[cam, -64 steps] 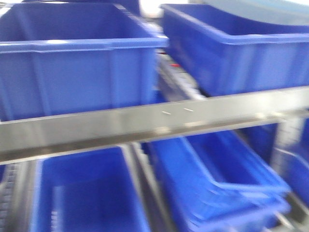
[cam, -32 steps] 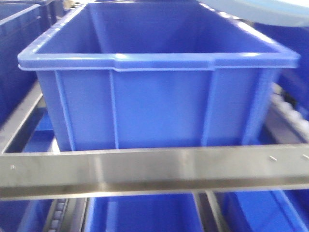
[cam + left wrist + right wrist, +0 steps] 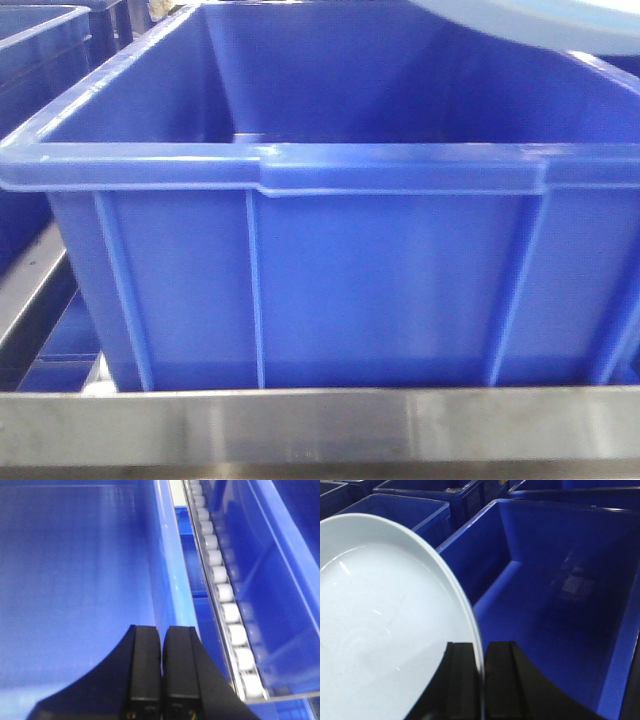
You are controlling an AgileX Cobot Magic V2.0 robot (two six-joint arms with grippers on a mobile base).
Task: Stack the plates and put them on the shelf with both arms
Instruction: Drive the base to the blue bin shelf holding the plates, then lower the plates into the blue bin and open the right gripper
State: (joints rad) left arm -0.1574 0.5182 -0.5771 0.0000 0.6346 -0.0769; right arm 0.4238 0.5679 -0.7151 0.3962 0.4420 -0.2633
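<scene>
Closest in the right wrist view, the right gripper (image 3: 482,680) has its two black fingers (image 3: 462,680) clamped on the rim of a plate (image 3: 385,630), the thin edge running down between them. The plate is large, round and shallow, a glossy pale bluish-white with faint streaks of reflected light on its face and a low upturned rim; only this one face shows, so I cannot tell whether a second plate lies against it. It is held tilted in the air over the left edge of an open blue crate (image 3: 560,595), and more blue crates (image 3: 405,505) stand in rows farther back. In the left wrist view the left gripper (image 3: 161,675) has its fingers pressed together with only a thin seam between them, and it hangs by the inner wall of a blue crate (image 3: 75,580); just to the right a roller track (image 3: 220,580) of small white rollers runs away from the camera, with another blue crate (image 3: 280,555) beyond it. From the front, the shelf (image 3: 320,430) shows nearest as a long brushed-steel rail across the bottom of the frame — directly behind it sits a big blue crate (image 3: 320,250) with a ribbed front wall. Above that crate's far right corner, at the top edge of the picture, the pale underside of the plate (image 3: 560,20) shows, clear of the crate and not set on the shelf.
</scene>
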